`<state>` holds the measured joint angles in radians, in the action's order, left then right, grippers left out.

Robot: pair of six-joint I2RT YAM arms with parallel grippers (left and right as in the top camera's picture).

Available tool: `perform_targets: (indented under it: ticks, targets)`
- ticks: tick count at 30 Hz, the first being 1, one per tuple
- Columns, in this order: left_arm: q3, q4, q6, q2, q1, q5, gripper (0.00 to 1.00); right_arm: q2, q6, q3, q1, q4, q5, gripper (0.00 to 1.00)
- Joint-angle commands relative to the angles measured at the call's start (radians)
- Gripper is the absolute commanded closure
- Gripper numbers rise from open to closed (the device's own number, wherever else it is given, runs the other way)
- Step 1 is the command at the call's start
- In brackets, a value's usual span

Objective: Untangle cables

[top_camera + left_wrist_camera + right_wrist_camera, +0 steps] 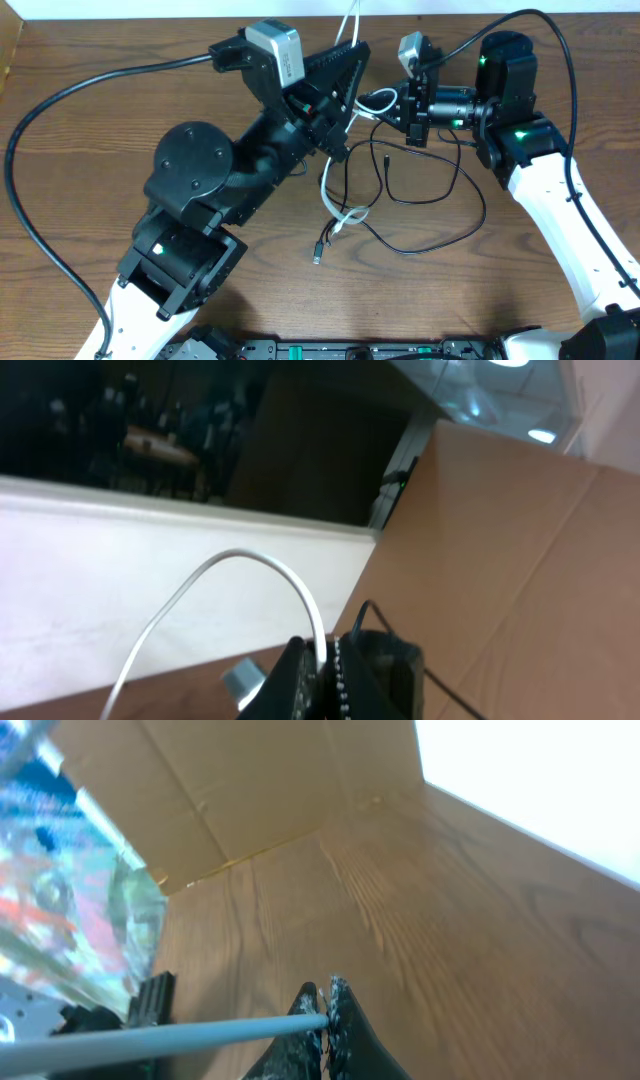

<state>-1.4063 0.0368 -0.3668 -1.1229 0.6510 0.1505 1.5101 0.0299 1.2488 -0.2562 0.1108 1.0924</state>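
Judging by their slack loops, both cables should be light, limp and thin. They are apt to slip through a loose pinch and to snag where they cross. A plug end, or a straight run beside a crossing, looks the surest place to hold. There are two: one white cable [340, 212] and one black cable [387, 175]. The white runs from the far edge between the arms down to a plug mid-table [90, 180]. The black lies in loose loops on the wood below the right gripper [325, 1005]. Both claws are clenched on the white cable; at the left gripper [322, 655] it arcs up out of the fingers.
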Motion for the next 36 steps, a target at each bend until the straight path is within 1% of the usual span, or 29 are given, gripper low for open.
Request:
perform_targets:
  ticks: [1,2,3,4,5,6,7,9,11,12,14,18,20,21,23,25,28,33,36]
  targets:
    - [-0.001,0.098,-0.005,0.006,0.000,-0.030,0.88,0.006,0.116,0.013,0.049,0.053,-0.047,0.99]
    - [-0.001,0.132,-0.005,0.006,0.000,-0.048,0.83,0.006,0.119,0.013,0.062,0.070,-0.052,0.99]
    - [-0.001,0.172,-0.005,0.006,0.000,-0.074,0.71,0.006,0.144,0.013,0.078,0.096,-0.079,0.99]
    - [-0.001,0.206,-0.005,0.006,0.000,-0.098,0.61,0.003,0.164,0.013,0.094,0.119,-0.106,0.99]
    - [-0.001,0.262,-0.005,0.006,0.000,-0.131,0.43,-0.004,0.187,0.014,0.116,0.138,-0.146,0.99]
    - [-0.001,0.280,-0.005,0.006,0.000,-0.142,0.37,-0.009,0.202,0.015,0.123,0.145,-0.167,0.99]
    - [-0.001,0.323,-0.005,0.006,0.000,-0.144,0.21,-0.024,0.256,0.025,0.142,0.174,-0.243,0.99]
    - [0.000,0.360,-0.005,0.003,0.000,-0.144,0.14,-0.034,0.282,0.058,0.163,0.218,-0.297,0.99]
    - [0.000,0.388,-0.005,-0.008,0.000,-0.144,0.12,-0.034,0.309,0.146,0.193,0.319,-0.346,0.99]
    - [0.000,0.391,-0.005,-0.010,0.000,-0.144,0.12,-0.033,0.312,0.168,0.198,0.346,-0.362,0.99]
    - [0.000,0.398,-0.005,-0.021,0.000,-0.144,0.12,-0.033,0.306,0.269,0.219,0.464,-0.438,0.99]
    - [0.000,0.397,-0.005,-0.037,0.000,-0.144,0.12,-0.032,0.252,0.532,0.294,0.718,-0.660,0.99]
    - [0.000,0.397,-0.005,-0.042,0.000,-0.144,0.11,-0.032,0.233,0.610,0.339,0.775,-0.740,0.99]
    - [0.000,0.401,-0.005,-0.047,0.000,-0.144,0.11,-0.024,0.215,0.665,0.386,0.805,-0.778,0.99]
    - [0.000,0.406,-0.005,-0.052,0.000,-0.143,0.11,-0.006,0.190,0.712,0.443,0.827,-0.785,0.99]
    - [0.000,0.412,-0.005,-0.059,0.000,-0.144,0.11,0.042,0.161,0.770,0.528,0.865,-0.788,0.99]
    - [0.000,0.415,-0.005,-0.067,0.000,-0.143,0.11,0.129,0.134,0.845,0.613,0.906,-0.787,0.99]
    - [0.000,0.427,-0.005,-0.076,0.000,-0.143,0.11,0.313,0.066,0.967,0.705,0.969,-0.861,0.99]
    - [0.000,0.436,-0.005,-0.079,0.000,-0.143,0.11,0.428,0.058,0.998,0.750,0.956,-0.917,0.99]
